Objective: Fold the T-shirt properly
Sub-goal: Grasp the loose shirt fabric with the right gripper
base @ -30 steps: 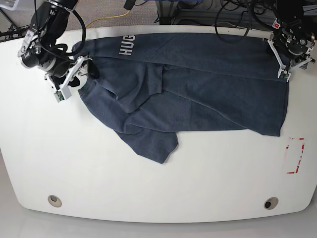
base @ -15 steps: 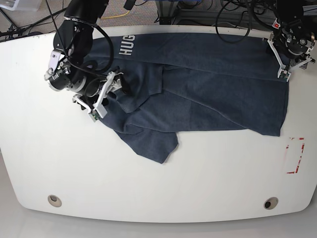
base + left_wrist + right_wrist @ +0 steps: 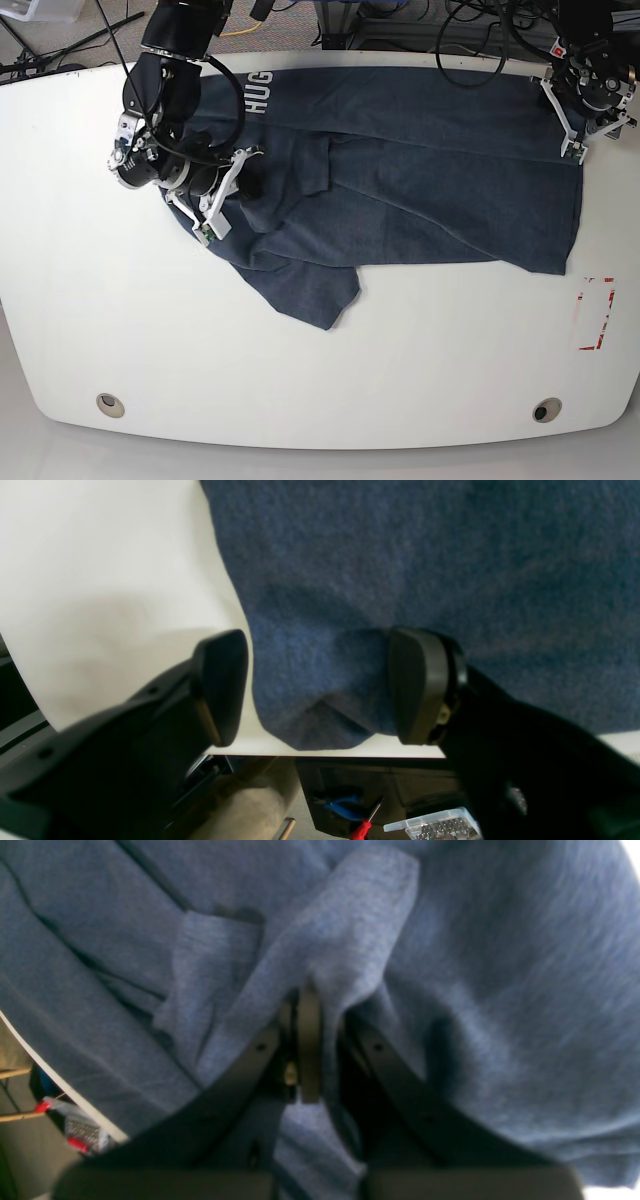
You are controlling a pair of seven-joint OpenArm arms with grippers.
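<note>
My 2 arms are black, with white bracket frames at the wrists and black cables looping off them. My left gripper (image 3: 320, 687) has broad, rounded matte-black pads (image 3: 422, 685) on angular black fingers. My right gripper (image 3: 305, 1040) shows black struts with small screw holes and a brass-coloured fastener.

A robotics lab: two robot arms stand at a white worktop (image 3: 320, 380), with bundles of black cables (image 3: 480, 30) at the top of the frame, and a red screwdriver (image 3: 365, 825) and clear parts box (image 3: 435, 825) below the worktop's edge.
</note>
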